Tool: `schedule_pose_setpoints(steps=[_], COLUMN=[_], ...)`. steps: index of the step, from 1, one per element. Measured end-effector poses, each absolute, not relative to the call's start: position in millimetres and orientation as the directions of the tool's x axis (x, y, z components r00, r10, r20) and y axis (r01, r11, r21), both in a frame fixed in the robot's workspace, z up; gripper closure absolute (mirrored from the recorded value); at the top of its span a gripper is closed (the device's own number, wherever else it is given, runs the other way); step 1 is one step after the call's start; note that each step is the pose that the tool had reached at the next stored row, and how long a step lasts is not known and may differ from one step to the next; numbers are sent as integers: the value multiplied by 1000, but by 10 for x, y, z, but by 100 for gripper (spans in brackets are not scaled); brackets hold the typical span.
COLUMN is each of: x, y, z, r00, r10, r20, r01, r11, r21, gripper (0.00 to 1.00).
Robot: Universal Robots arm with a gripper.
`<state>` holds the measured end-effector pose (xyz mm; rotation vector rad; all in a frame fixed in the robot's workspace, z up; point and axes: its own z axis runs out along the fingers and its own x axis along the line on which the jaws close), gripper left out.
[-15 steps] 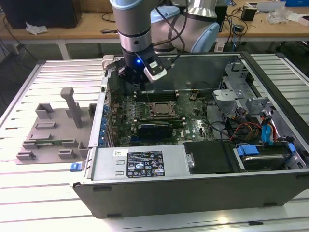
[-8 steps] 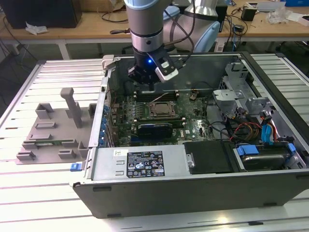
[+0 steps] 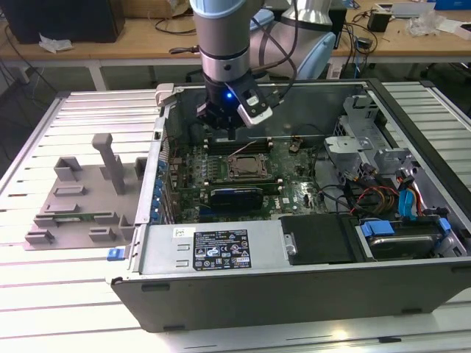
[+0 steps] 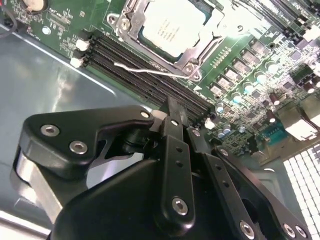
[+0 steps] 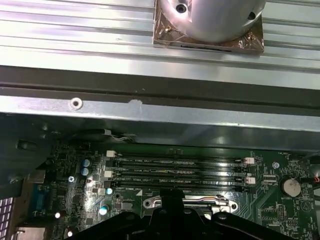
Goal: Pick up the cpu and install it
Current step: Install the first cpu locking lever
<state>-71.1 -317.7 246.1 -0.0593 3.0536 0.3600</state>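
Slatted metal desk (image 3: pixel 44 309) carries an open pc case (image 3: pixel 294 301), lying on its side w/ the board facing up. Fingers (image 4: pixel 176 140) of the gripper (image 4: pixel 175 104) look drawn together, w/ nothing btwn them and nothing held. Their tips point at the row of black memory slots (image 4: pixel 135 62) on the green board (image 4: pixel 60 37); can't tell if they touch.

Just past those slots sits the cpu (image 4: pixel 172 25), a silvery square lying flat in its socket w/ a dark metal frame (image 4: pixel 123 20) around its edges. A thin wire lever (image 4: pixel 150 70) runs along the socket's side nearest the slots, apart from the tips.

In the exterior view the gripper (image 3: pixel 219 126) hangs inside the case near its back wall, w/ the arm (image 3: pixel 228 44) rising straight up from it. The cpu (image 3: pixel 247 166) lies just nearer the camera, approx mid-board. Toward the exterior view's right are cables and a drive bay (image 3: pixel 386 228) w/ blue tabs. On that view's left, outside the case, a grey tray (image 3: pixel 85 198) w/ upright blocks rests on the desk, well apart from the gripper.
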Motion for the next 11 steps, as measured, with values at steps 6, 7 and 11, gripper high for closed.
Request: schedule_pose_setpoints(steps=[6, 7, 11], x=[-688, -675, -411], y=[-3181, -3181, -3181], z=[2389, 2380, 2325], r00=[-997, -997, -997], r10=[11, 14, 23], r20=[-70, -70, -70], r01=[-6, -2, 7], r11=[973, 973, 973], r21=[231, 231, 231], gripper=[89, 89, 89])
